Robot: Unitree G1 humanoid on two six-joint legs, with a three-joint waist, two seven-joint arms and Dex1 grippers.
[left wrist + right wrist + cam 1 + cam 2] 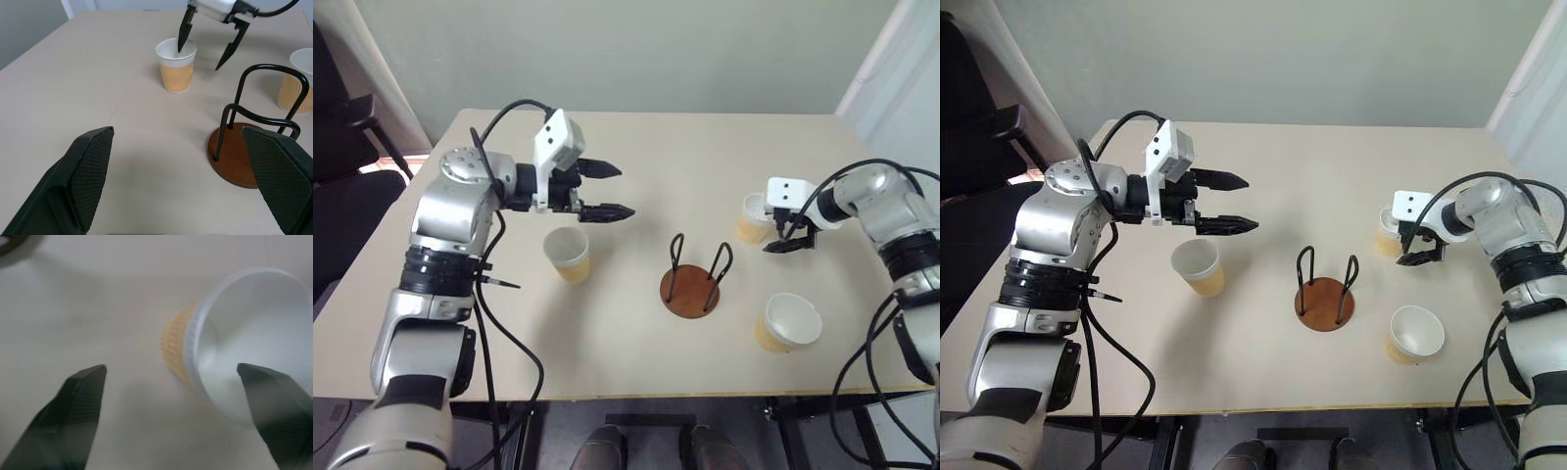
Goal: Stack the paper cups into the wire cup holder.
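Three tan paper cups stand upright on the table. My left gripper (625,191) hovers open and empty above and behind the left cup (568,253). The wire cup holder (690,289), a brown disc with black wire loops, stands empty at the table's middle. My right gripper (790,245) is open at the far right cup (752,217). The left wrist view shows one of its fingers (182,36) dipping inside that cup's rim (177,46) and the other outside. In the right wrist view the cup's wall (195,347) lies between my fingers. The third cup (788,323) stands near the front right.
The beige table (636,147) has bare room behind the holder and at its far side. A dark chair (342,166) stands off the left edge. The table's front edge (636,395) runs close to the near cup.
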